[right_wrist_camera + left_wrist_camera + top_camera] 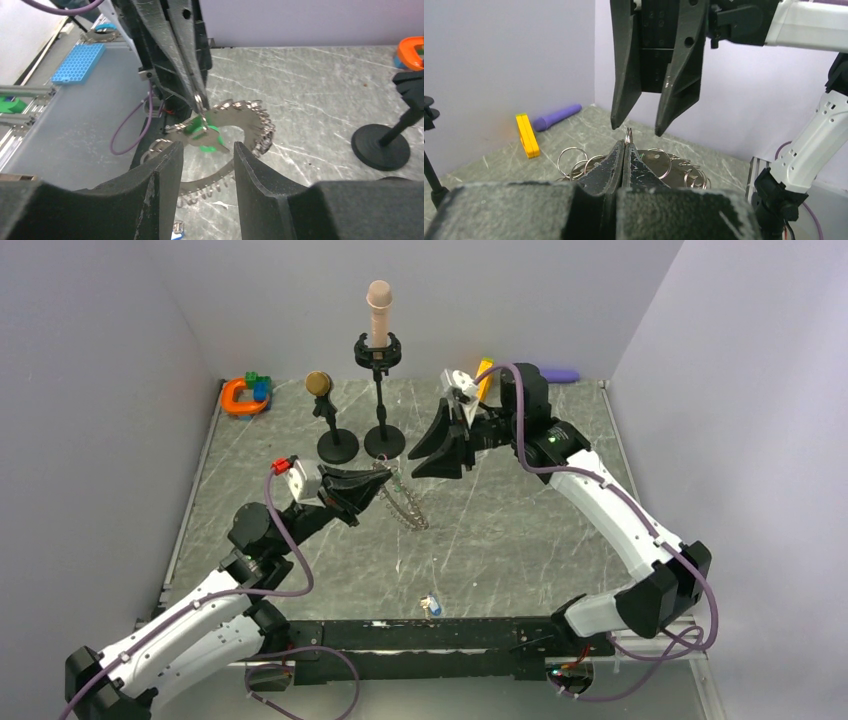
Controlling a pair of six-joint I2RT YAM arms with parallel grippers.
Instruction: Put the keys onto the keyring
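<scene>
Since the left end effector (625, 146) had its fingers pressed tight together on a small wire loop (628, 134) at the edge of the keyring (252, 117), I'd read it as playing vise. It held that loop up off the table (520, 530) so the other arm had something steady to work against. Most of the keyring drooped from that pinch, its toothed rim sagging toward the table just in front of the left arm, near the two black stands (337, 445). The right end effector (636, 129) hovered right above the loop, fingers spread with nothing between them and one tip on either side, which looked to me like lining up for a grab or a nudge. The green key (209, 140) sat right under the pinched loop, against the ring, but I couldn't tell if it was actually threaded on or just resting there. Couldn't spot a red key anywhere. A tiny bluish thing (432, 605) lay well apart by the table's near edge, too small to identify. My guess is the tricky bit would be the loop twisting in the pinch once it got pushed.
</scene>
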